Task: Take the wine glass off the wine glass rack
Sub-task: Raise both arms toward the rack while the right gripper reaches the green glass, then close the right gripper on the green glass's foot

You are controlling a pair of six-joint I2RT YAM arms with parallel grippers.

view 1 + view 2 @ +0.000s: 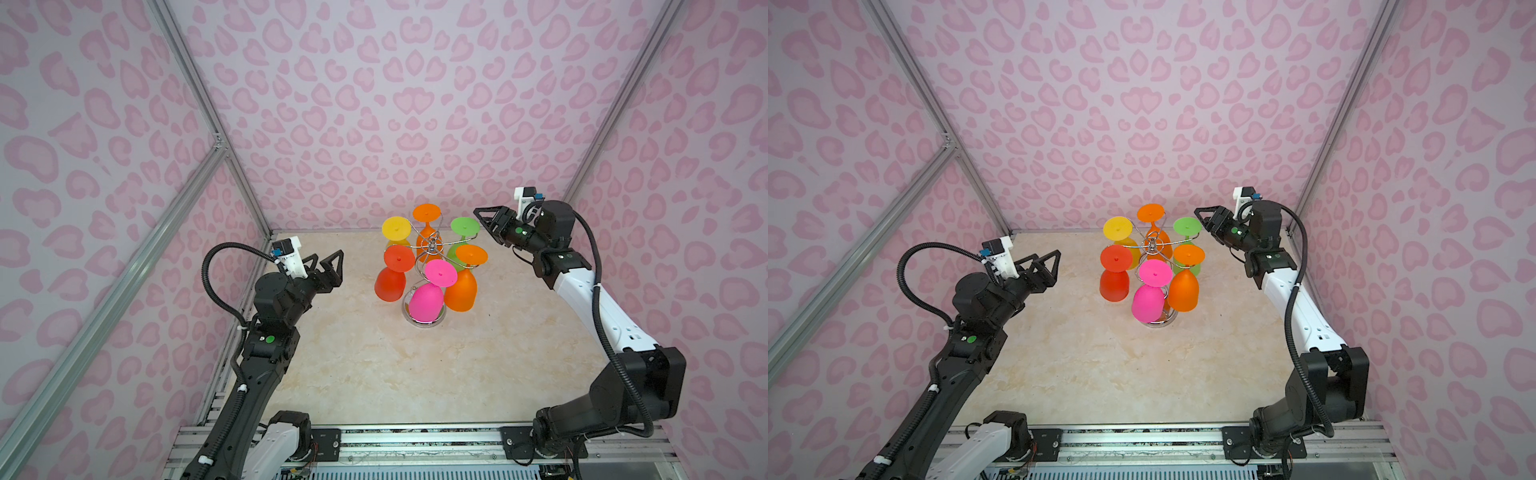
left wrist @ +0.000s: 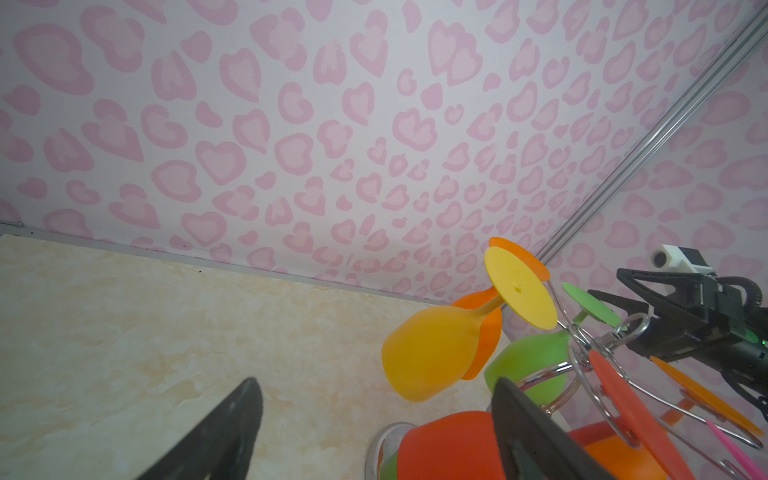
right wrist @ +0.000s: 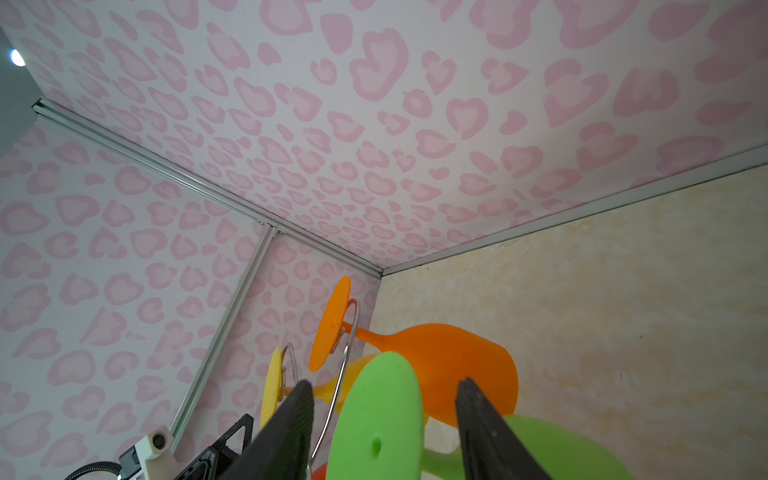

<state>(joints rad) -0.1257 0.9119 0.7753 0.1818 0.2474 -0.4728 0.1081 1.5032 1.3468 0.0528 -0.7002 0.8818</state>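
Observed: the chrome wire wine glass rack with a round mirrored base (image 1: 432,248) stands on the cream marbled desk (image 1: 374,365), and all six coloured glasses hang from it bowl-down. I take the target to be the lime-green frosted wine glass (image 3: 376,419), which hangs on the rack's side facing the right arm. The right hand (image 1: 479,218) is level with that glass's disc-shaped foot. In the right wrist view its black fingers (image 3: 291,424) stand partly apart on either side of the foot, with a gap showing on both sides, so nothing is gripped. The left hand (image 1: 327,257) is spread wide and empty. It sits well clear of the rack on the opposite side, nearest the red frosted glass (image 1: 390,282).

Assessment: the step in hand is securing the green glass. I would centre the foot between the pads before closing, and close gently, since the thin disc could tip or slip. I would then raise it only enough to unweight the wire arm and draw straight outward from the rack's hub.

Risks: the two orange frosted glasses (image 1: 471,254) hang just beside the green one on the rack, and a crooked pull could drag the light rack along.
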